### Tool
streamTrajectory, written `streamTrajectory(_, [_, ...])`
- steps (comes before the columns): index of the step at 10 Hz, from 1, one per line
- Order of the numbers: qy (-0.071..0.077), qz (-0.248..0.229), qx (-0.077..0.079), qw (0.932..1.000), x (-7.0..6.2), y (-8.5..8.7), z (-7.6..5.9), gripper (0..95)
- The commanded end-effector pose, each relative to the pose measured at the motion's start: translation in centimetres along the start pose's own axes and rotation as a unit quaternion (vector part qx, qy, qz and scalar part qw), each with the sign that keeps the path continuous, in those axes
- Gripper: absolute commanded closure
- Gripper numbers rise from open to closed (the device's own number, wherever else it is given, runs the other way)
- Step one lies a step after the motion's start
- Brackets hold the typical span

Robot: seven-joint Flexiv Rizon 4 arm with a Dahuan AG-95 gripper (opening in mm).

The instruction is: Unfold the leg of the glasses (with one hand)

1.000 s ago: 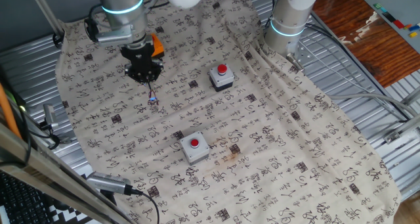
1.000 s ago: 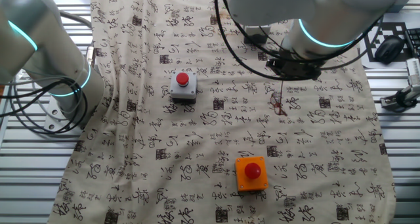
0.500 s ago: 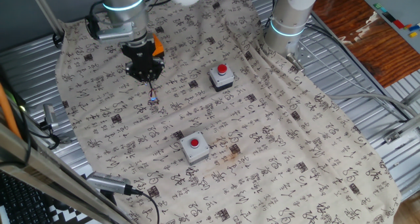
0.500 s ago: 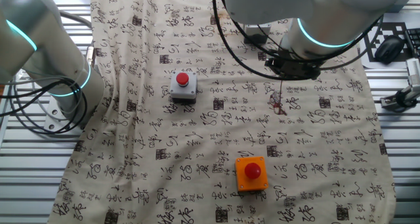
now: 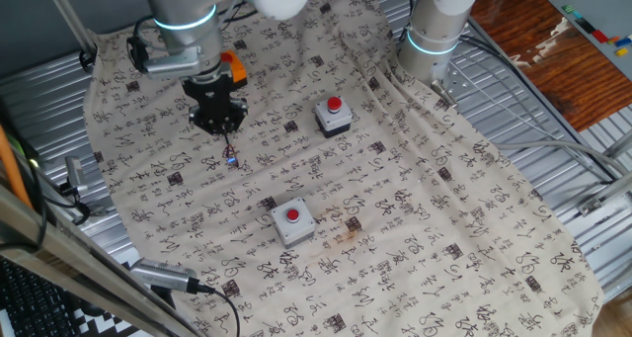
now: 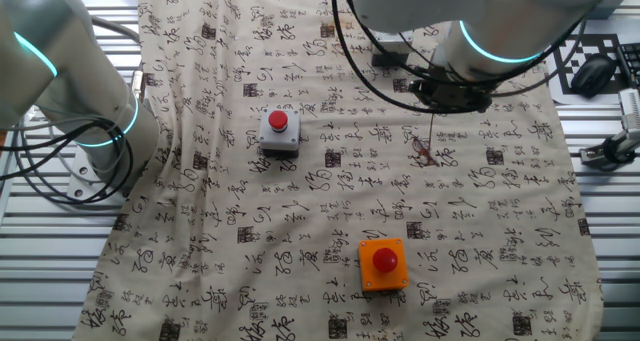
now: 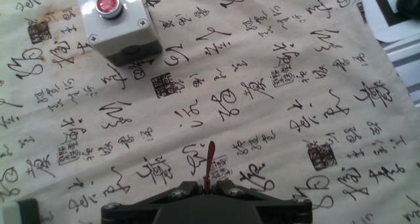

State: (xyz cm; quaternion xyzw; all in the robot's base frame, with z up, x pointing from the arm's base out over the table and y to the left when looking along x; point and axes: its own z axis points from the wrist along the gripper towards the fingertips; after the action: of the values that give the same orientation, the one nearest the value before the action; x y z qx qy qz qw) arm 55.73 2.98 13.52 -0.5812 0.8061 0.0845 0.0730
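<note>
While our gripper [image 5: 219, 123] stays closed on one thin temple, the glasses [image 6: 426, 153] now hang a little to the side, at about the same height over the calligraphy cloth [image 5: 415, 218] on the desk.

Black brush-style calligraphy characters and small square seal-like blocks cover the beige cloth [image 7: 275, 119] all over the table; none can be read with certainty.
</note>
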Motion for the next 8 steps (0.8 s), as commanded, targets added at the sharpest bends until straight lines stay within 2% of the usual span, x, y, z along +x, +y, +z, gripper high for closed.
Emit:
streamTrajectory(1, [-0.006, 0.001, -0.003, 1.0000, -0.20, 0.04, -0.22, 95.0])
streamTrajectory(8, [-0.024, 0.001, -0.008, 0.9997, 0.01, 0.10, -0.67, 95.0])
